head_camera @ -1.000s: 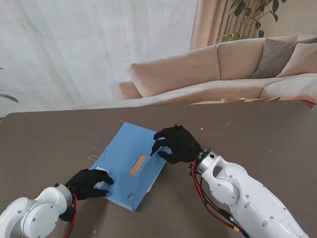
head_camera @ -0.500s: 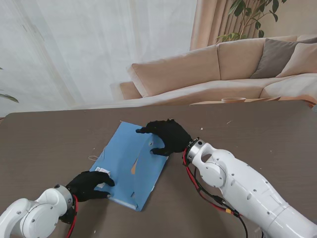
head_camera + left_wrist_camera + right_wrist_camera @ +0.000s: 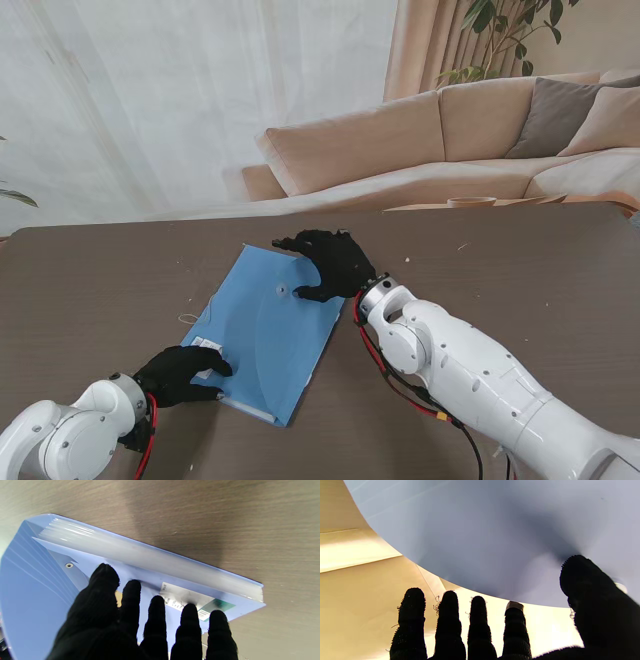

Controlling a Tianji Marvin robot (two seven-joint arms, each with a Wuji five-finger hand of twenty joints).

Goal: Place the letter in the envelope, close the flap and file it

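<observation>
at table centre, the blue file folder (image 3: 265,335) still lies partly open, its cover pushed partway down since a second ago by the right hand (image 3: 330,262) at its one o'clock corner, fingers spread, while the left hand (image 3: 180,372), fingers apart, pins the seven o'clock corner, so filing looks nearly done.

Your stand view looks down from above the shoulders, far enough back to take in much of the table (image 3: 520,290). Each wrist view looks along its own fingers from very close. All three share the blue folder (image 3: 265,335): left hand (image 3: 185,372) at one end, right hand (image 3: 330,265) opposite.
</observation>
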